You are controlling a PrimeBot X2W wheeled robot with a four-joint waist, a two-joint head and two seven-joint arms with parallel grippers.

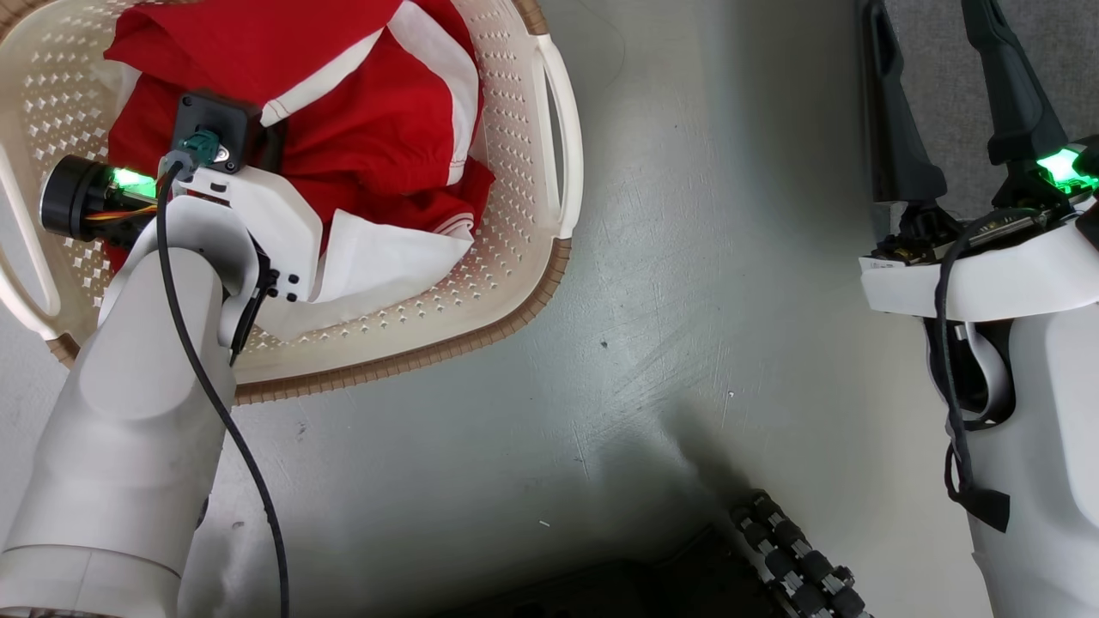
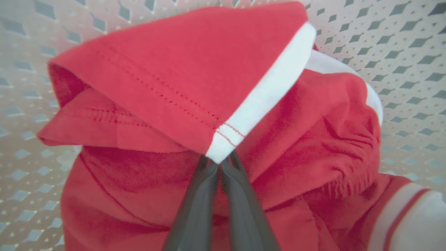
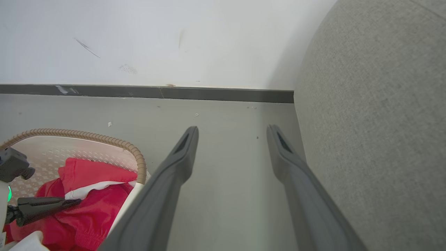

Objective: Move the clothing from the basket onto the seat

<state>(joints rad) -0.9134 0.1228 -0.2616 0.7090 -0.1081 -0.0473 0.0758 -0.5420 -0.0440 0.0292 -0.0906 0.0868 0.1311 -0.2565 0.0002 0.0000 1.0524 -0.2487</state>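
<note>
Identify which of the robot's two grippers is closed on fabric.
The left gripper, pinching the red clothing inside the basket; the right gripper is open, holding nothing.

In the head view the basket (image 1: 506, 257) sits at ten o'clock on the floor (image 1: 704, 257) with the clothing (image 1: 369, 129) in it. The seat (image 1: 1077, 60) lies at two o'clock, with floor between them. The left gripper (image 2: 219, 164) is in the basket on the clothing, and the right gripper (image 3: 231, 134) is just beside the seat.
</note>
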